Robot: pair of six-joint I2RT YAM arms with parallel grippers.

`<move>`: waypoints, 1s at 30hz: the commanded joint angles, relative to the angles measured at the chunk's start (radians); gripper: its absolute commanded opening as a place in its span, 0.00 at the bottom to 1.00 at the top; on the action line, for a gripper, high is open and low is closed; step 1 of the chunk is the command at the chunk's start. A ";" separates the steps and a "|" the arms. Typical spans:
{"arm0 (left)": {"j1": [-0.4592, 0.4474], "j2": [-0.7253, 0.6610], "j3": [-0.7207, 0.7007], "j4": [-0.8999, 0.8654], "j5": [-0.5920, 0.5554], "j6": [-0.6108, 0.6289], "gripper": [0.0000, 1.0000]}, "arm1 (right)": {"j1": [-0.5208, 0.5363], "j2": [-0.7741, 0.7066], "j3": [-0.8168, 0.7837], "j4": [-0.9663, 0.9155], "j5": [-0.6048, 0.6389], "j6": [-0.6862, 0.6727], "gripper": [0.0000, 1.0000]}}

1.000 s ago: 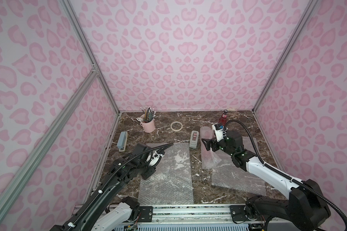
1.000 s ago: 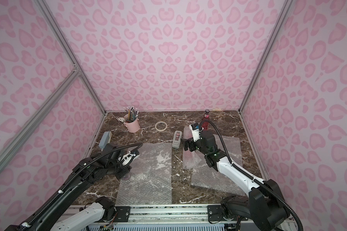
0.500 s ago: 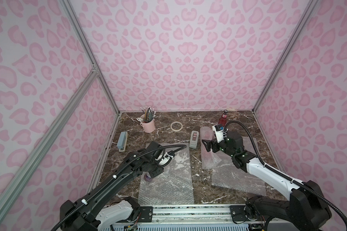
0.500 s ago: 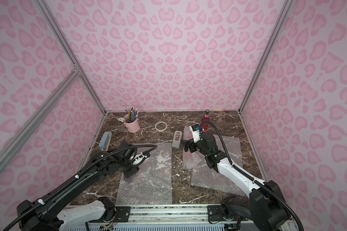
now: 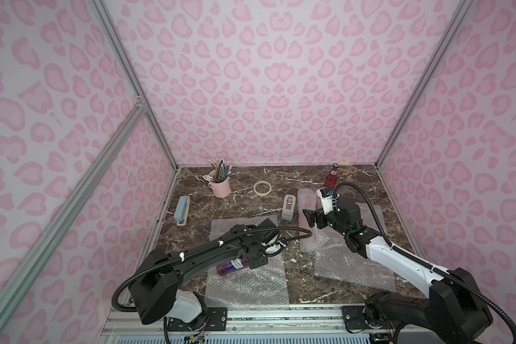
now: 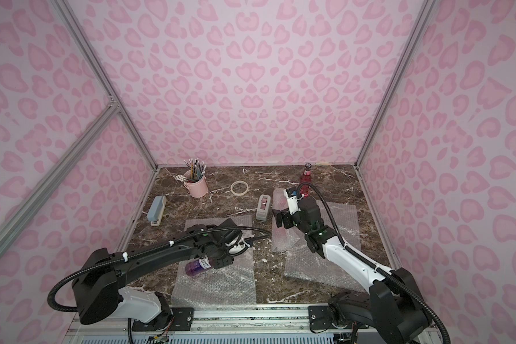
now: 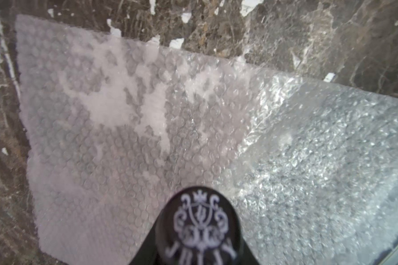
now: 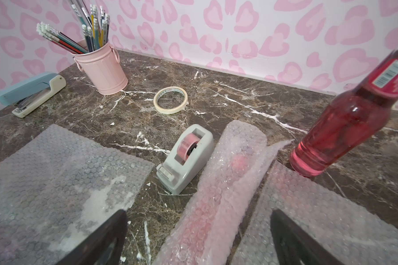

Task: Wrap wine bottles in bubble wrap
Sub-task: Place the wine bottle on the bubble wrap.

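A dark purple wine bottle (image 5: 230, 266) (image 6: 195, 266) with a white label lies tilted just above the near bubble wrap sheet (image 5: 251, 286) (image 7: 124, 126). My left gripper (image 5: 254, 262) is shut on its neck. The bottle's dark cap (image 7: 201, 224) with a white crest sits between the jaws in the left wrist view. My right gripper (image 5: 312, 219) (image 8: 199, 238) hangs open over a rolled bubble wrap tube (image 8: 216, 183) (image 5: 306, 202) with something pink-red showing through it. A pink-red bottle (image 5: 330, 178) (image 8: 345, 128) stands upright behind it.
Flat sheets of bubble wrap (image 5: 355, 268) overlap under the right arm. A grey tape dispenser (image 5: 289, 207) stands between the two work areas. A tape ring (image 5: 262, 188), a pink cup of pencils (image 5: 219, 186) and a blue stapler (image 5: 182, 211) are at the back left. Pink walls close three sides.
My left arm has swung out over the sheet, carrying the purple bottle lower and nearer the front edge. The right arm has hardly moved.
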 commanded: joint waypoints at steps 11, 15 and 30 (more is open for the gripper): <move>-0.030 0.207 0.071 0.072 0.051 -0.104 0.14 | -0.005 0.005 -0.023 0.043 0.027 -0.028 0.98; -0.030 0.210 0.053 0.092 0.086 -0.115 0.20 | -0.018 -0.005 -0.029 0.042 0.018 -0.038 0.98; 0.038 0.064 0.025 0.027 0.184 -0.189 0.69 | -0.038 -0.053 -0.050 0.061 -0.102 -0.114 0.98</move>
